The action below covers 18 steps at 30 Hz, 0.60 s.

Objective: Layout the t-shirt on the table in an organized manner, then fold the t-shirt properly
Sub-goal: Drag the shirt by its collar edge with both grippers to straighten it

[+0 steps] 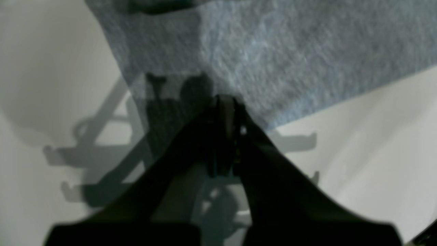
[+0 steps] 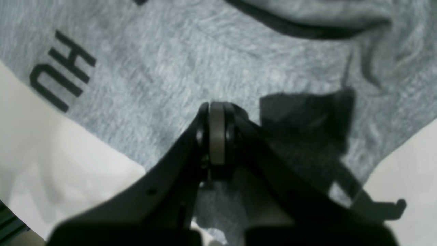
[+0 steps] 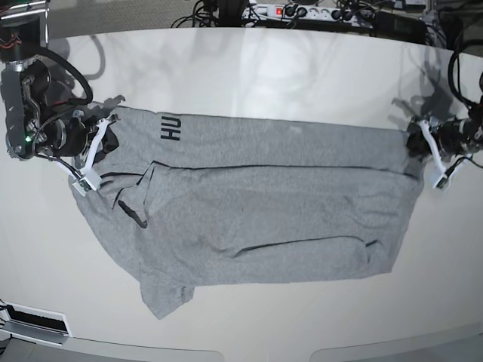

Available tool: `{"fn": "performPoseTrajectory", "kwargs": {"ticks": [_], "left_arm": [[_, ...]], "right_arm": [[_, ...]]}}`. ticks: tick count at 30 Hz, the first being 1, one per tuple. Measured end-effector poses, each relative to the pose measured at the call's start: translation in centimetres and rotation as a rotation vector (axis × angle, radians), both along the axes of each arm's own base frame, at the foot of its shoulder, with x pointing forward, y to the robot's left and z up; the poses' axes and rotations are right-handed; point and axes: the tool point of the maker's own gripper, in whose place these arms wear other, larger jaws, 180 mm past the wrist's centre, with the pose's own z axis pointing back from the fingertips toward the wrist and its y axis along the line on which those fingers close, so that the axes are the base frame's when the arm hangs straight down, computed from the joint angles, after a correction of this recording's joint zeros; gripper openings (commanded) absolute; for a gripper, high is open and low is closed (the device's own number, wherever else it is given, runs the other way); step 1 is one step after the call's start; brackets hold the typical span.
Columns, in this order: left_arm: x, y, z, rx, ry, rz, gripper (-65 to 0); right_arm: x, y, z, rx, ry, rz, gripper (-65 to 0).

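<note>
Clearly the shirt point(image 3: 249, 219) is lying across the middle of the table point(image 3: 264, 68), spread wide but not yet tidy: a long fold is running across its upper part, ridges are creasing the lower body, and one sleeve is sticking out toward the near edge. The lettering is showing only partly at the far corner. So the laying-out is looking partly done, with smoothing remaining and the folding proper not yet begun, as far as I can judge. The left gripper point(image 1: 225, 102) is sitting low at one end of the shirt, its jaws pressed together right at the cloth's corner; whether fabric is pinched between them I cannot tell. The right gripper point(image 2: 216, 109) is sitting at the opposite end, near the lettering, jaws likewise closed over the grey cloth, with any pinch hidden. Both arms are reaching in from the table's sides, wrists angled down toward the shirt's far corners.
</note>
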Motion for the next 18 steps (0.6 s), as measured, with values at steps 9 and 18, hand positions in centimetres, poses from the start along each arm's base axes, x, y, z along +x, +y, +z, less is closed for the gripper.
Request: {"fn": "performPoseTrajectory", "kwargs": {"ticks": [9,18], "left_arm": [[2.9,-5.6,0.8,-0.078,-0.177,-0.091,-65.0],[4.8,-6.0,-0.5,0.007,-0.231,-0.027,-65.0]], "right_arm": [[0.1,0.0,0.1,0.002,-0.011,0.008,-65.0],[0.4,0.0,0.2,-0.003,-0.015,0.008,-65.0]]}}
